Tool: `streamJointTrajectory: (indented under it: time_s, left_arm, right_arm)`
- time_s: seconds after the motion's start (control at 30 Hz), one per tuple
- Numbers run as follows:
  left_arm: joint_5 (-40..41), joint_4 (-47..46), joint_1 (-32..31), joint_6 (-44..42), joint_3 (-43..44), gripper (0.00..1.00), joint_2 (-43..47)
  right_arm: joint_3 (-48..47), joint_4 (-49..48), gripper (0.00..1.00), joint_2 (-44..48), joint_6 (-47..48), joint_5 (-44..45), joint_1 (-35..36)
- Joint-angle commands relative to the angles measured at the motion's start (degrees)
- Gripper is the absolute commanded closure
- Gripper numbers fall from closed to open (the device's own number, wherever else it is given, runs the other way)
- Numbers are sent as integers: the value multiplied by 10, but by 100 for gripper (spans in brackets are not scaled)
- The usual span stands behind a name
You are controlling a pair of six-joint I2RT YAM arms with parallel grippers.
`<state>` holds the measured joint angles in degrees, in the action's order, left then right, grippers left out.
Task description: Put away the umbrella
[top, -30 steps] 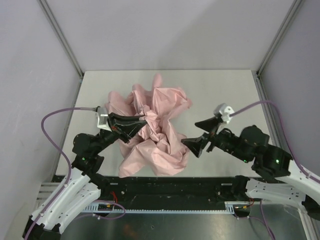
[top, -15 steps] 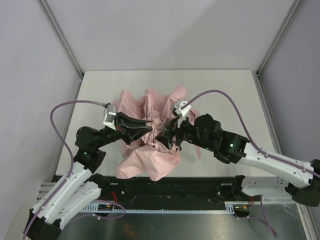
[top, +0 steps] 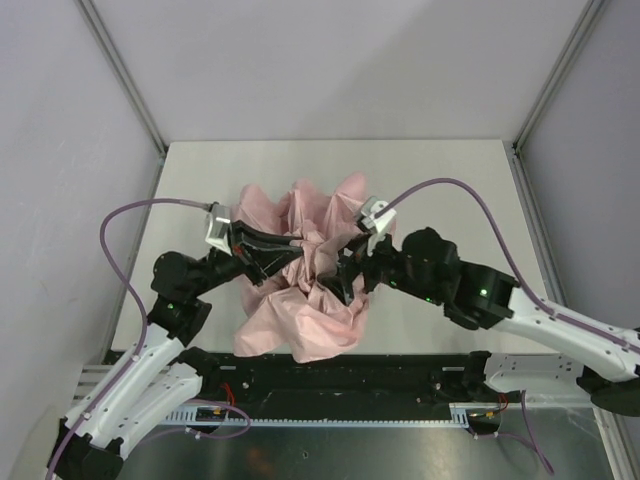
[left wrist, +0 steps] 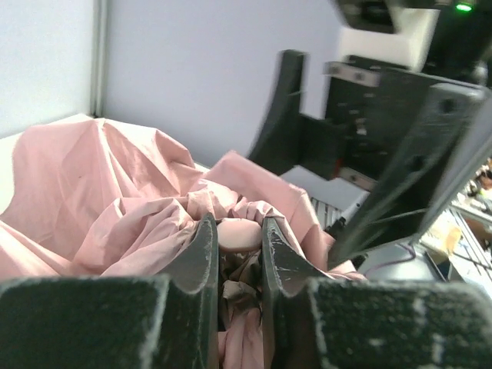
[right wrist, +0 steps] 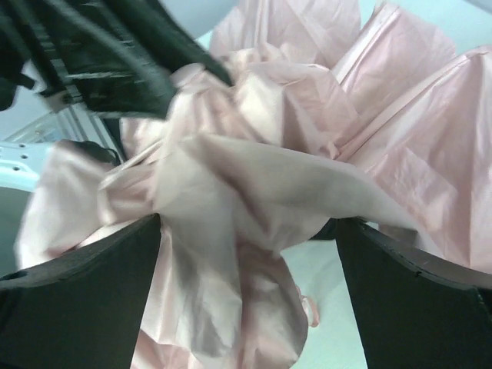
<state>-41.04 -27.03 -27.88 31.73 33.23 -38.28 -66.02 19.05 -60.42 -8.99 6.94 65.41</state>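
The umbrella (top: 300,322) hangs as a crumpled bundle of pale pink fabric above the middle of the table. My left gripper (top: 291,243) reaches into its centre from the left and is shut on a small pink knob of the umbrella (left wrist: 237,233), held between the two dark fingers (left wrist: 201,254). My right gripper (top: 346,276) comes in from the right, open wide, with loose folds of umbrella fabric (right wrist: 231,192) hanging between its fingers (right wrist: 84,296). The shaft and the strap are hidden under the fabric.
The white table (top: 450,185) is enclosed by grey walls and metal corner posts (top: 122,75). A black rail (top: 350,372) runs along the near edge. Purple cables (top: 130,215) loop above both arms.
My right arm has swung in from the right side to the umbrella's centre, next to the left gripper. The fabric has shifted a little. The left gripper keeps its hold.
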Motion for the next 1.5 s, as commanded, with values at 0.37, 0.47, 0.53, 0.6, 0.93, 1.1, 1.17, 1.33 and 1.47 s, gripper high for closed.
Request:
streamJointTrajectory:
  time_s: [0.37,0.47,0.53,0.6,0.93,1.1,1.17,1.33,1.47]
  left_arm:
    - [100,6,3,-4,39,100,17]
    - [137,3,3,-27,23,100,43]
    - [161,1,4,-37,17,100,54]
    - [181,-1,3,-41,16,100,62]
    - [251,-28,3,-23,9,100,87]
    - [254,-51,3,-7,7,100,81]
    - [262,-63,3,0,0,100,79]
    - [308,-113,3,21,-29,100,79]
    - [400,-143,3,50,-56,100,86]
  right_arm:
    - [9,92,10,132,-160,200,51]
    - [76,32,13,196,-261,143,27]
    - [112,4,13,224,-313,93,9]
    - [144,-28,13,240,-354,53,-7]
    - [235,-225,35,222,-454,-118,-53]
    - [242,-271,48,215,-456,-126,-77]
    - [249,-300,58,218,-455,-126,-92]
    - [310,-477,92,234,-482,-173,-161]
    - [346,-775,99,198,-596,-312,-241]
